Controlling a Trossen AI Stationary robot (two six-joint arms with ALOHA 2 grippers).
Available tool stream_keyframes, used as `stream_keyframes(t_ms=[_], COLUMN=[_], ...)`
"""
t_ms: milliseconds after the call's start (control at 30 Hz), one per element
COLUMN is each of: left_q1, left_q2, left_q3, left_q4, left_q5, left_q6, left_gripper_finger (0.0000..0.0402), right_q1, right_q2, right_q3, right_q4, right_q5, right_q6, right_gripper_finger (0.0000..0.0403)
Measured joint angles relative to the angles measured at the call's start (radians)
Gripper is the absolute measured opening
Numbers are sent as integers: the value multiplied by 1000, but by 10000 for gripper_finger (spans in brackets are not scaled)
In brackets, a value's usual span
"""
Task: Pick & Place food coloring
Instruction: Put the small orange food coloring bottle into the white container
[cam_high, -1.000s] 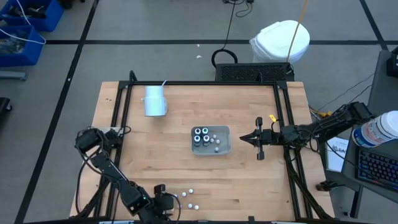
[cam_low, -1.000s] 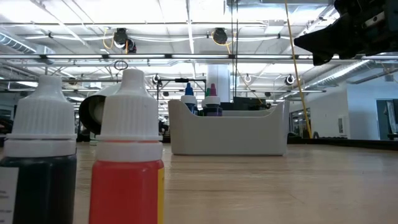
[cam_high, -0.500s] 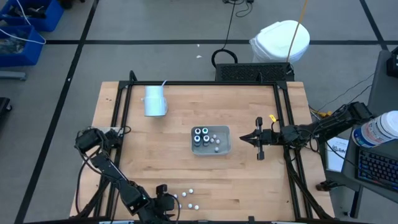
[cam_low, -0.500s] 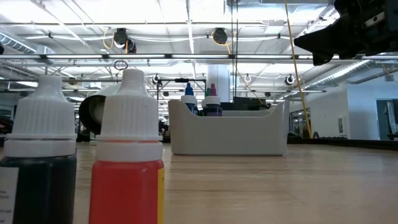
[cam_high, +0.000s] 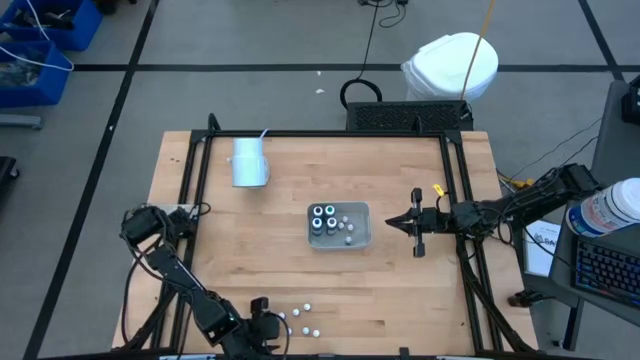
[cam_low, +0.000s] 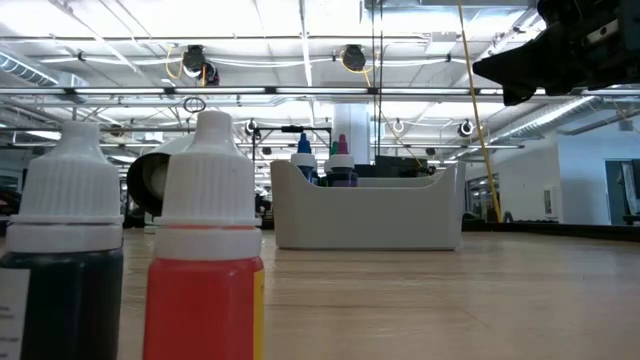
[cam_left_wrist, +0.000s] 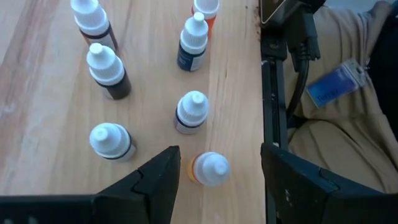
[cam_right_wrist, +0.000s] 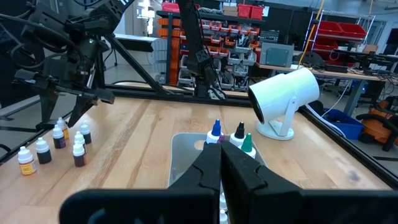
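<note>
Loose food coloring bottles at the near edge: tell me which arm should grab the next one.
Left. Its open gripper hangs right over the orange bottle in that cluster, while the shut right gripper waits beside the grey tray.

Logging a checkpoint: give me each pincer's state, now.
Left pincer: open, empty, over an orange-bodied bottle.
Right pincer: closed, empty, near the grey tray.

No readable text, label, brand, number or sign on anything.
</note>
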Motion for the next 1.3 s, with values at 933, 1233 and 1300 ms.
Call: stream_keyframes(t_ms=[933, 1233, 1300], left_q1=[1, 1, 1], left_q2=[0, 0, 0], left_q3=[0, 0, 0], left_q4=[0, 0, 0], left_q5=[5, 5, 5], left_q6=[45, 31, 22], left_gripper_finger=[227, 222, 207], right_q1=[0, 0, 0], right_q2=[0, 0, 0], right_q3=[0, 0, 0], right_q4=[-1, -3, -3], right_q5=[0, 0, 0], right_q6=[0, 0, 0], right_gripper_finger=[0, 0, 0])
